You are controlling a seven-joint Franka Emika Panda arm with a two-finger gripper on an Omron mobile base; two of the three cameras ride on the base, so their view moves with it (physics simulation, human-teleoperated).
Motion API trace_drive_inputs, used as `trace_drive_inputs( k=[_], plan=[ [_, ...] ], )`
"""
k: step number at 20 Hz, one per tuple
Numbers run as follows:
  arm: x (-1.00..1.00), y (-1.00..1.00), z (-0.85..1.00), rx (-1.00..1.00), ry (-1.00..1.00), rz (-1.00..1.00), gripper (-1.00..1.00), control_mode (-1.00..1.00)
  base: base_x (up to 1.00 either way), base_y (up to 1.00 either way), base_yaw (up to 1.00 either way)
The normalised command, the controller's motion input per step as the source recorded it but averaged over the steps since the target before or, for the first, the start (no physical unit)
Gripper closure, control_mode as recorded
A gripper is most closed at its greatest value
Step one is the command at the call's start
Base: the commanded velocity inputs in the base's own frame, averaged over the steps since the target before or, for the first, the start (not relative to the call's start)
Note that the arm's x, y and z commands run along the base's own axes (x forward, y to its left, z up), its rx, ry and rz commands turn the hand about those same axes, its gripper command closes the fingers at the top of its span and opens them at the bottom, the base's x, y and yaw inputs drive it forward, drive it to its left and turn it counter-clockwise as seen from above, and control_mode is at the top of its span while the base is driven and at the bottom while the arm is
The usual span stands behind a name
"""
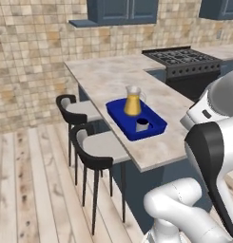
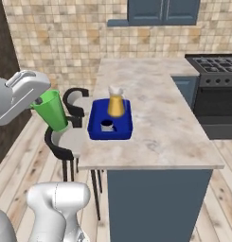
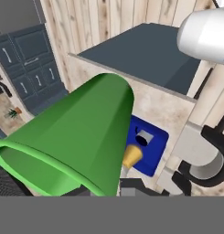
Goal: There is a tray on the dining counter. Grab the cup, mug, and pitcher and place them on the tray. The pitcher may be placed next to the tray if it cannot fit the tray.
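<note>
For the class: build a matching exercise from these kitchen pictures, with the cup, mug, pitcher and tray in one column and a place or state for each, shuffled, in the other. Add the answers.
Column one:
1. cup
2. mug
3. pitcher
4. tray

Column two:
A. lies on the dining counter
B. held in the claw, off the counter's edge
C. stands on the tray's far end
D. stands on the tray's near end

Pairs: 1-B, 2-D, 3-C, 4-A
</note>
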Motion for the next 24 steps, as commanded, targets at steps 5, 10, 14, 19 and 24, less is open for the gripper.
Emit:
trace_drive_inputs(
  k=[5,10,14,19,24],
  plan=[
    [0.00,0.00,0.00,0.00,0.00,0.00,1.00,1.00,0.42,0.00,0.04],
    [0.00,0.00,0.00,0.00,0.00,0.00,1.00,1.00,0.42,0.00,0.04],
    [0.00,0.00,0.00,0.00,0.00,0.00,1.00,1.00,0.39,0.00,0.02],
    [0.00,0.00,0.00,0.00,0.00,0.00,1.00,1.00,0.27,0.00,0.01],
    [0.01,0.01,-0.22,0.05,0.00,0.00,1.00,-1.00,0.02,0.00,0.00]
  ],
)
